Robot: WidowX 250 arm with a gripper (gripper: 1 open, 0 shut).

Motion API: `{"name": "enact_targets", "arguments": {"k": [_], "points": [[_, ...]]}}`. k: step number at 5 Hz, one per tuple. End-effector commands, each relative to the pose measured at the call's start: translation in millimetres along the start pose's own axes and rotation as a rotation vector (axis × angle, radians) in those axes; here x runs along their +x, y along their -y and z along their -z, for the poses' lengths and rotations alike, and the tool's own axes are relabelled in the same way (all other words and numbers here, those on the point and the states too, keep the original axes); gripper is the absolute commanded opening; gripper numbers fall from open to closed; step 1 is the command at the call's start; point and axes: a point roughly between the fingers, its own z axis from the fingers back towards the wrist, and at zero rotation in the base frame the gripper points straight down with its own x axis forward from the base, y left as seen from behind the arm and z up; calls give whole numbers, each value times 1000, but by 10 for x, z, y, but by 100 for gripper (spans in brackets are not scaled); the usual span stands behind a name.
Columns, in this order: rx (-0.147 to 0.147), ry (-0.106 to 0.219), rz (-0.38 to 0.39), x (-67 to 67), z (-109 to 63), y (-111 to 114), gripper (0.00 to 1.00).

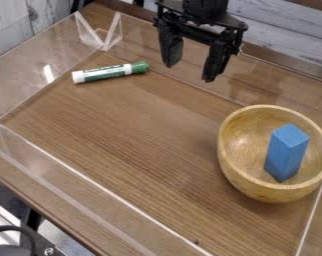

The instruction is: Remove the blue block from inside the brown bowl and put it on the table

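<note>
The blue block [287, 152] stands upright inside the brown bowl [240, 156], which sits at the right side of the table [137, 130]. My gripper [191, 60] hangs at the far middle of the table, pointing down, well to the upper left of the bowl. Its two black fingers [168, 48] are spread apart and nothing is between them.
A green-and-white marker [110, 71] lies at the far left of the tabletop. Low clear acrylic walls [44, 160] run around the table's edges, with a folded clear piece [97, 32] at the back left.
</note>
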Motion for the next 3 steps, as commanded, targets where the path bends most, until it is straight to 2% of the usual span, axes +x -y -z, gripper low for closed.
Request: {"name": "enact_targets", "arguments": {"k": [1,3], "points": [[-6,-11,-7,-9,55,93,100],[-24,20,-23,-48,44,531,100]]}}
